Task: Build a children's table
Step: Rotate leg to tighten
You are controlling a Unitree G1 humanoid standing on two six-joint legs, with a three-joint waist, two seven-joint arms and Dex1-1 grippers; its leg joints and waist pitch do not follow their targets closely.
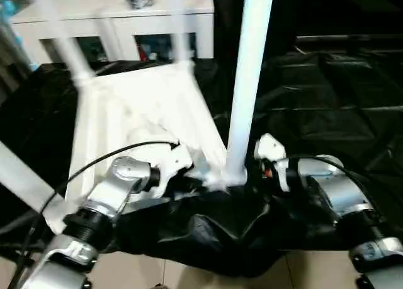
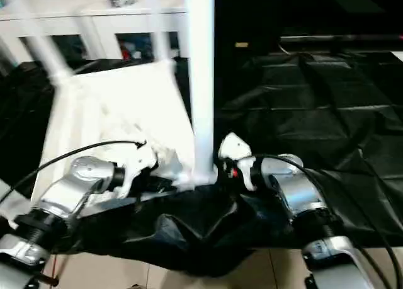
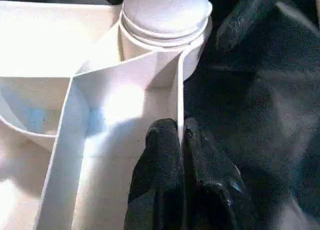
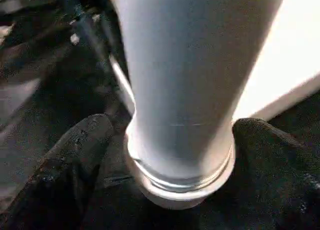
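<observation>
The children's table lies upside down on the black-draped work table, its white ribbed top (image 1: 138, 106) facing up. Legs stand in its corner sockets: a tall one at the near right corner (image 1: 249, 81), and others at the far left (image 1: 66, 46), far right (image 1: 179, 31) and near left (image 1: 22, 175). My left gripper (image 3: 181, 135) is shut, pinching the thin rim wall of the top just beside the near right socket (image 3: 165, 34). My right gripper (image 4: 170, 140) straddles the base of that leg (image 4: 190, 79), one black finger (image 4: 75, 155) on each side, standing open with a small gap.
A white cabinet (image 1: 113, 15) stands behind the work table. Crumpled black drape (image 1: 327, 100) covers the right half and hangs over the front edge, with floor tiles (image 1: 220, 276) below. A black cable (image 1: 82, 166) loops over my left forearm.
</observation>
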